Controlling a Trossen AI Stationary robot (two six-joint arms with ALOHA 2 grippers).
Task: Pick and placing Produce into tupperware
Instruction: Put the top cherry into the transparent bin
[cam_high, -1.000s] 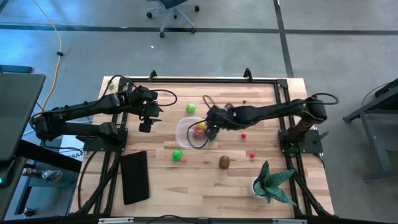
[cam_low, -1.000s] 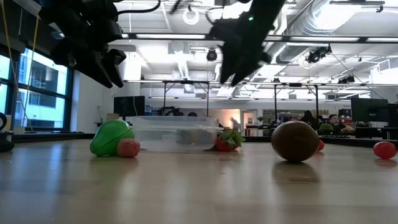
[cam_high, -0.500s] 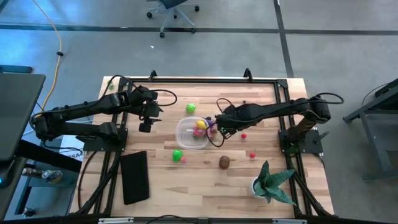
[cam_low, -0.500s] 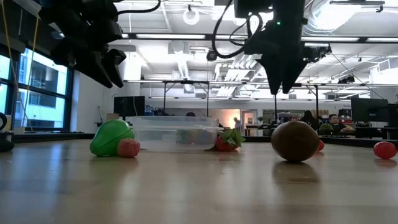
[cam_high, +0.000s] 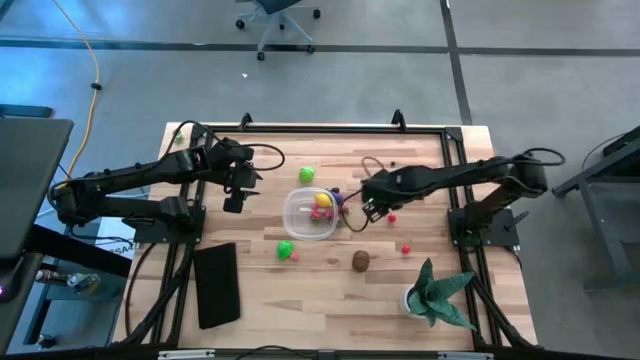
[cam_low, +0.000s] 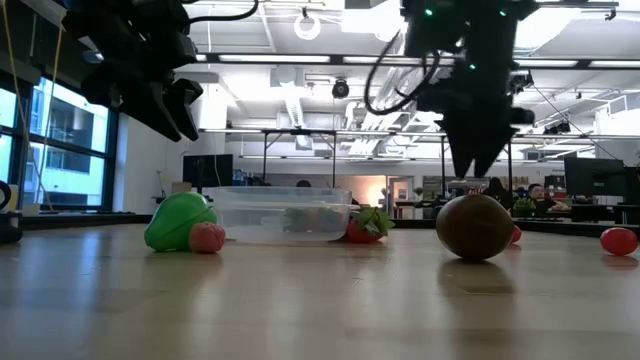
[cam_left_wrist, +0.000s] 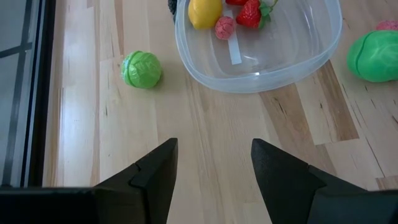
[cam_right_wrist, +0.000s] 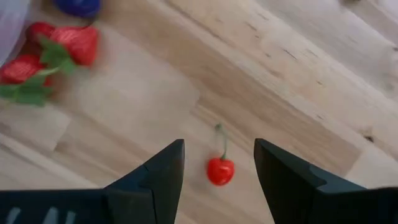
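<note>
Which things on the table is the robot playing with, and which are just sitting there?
For the job:
- clear tub, already holding a lemon and a strawberry
- cherry below the open right pincer
- kiwi
- green lettuce ball
- green pepper

Just lying about:
- potted plant
- black slab
- left pincer, open, waiting beside the tub

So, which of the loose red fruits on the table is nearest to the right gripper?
The cherry with the thin stem, lying directly ahead of the open right gripper. The other red pieces, the strawberries beside the tupperware, lie farther away.
</note>
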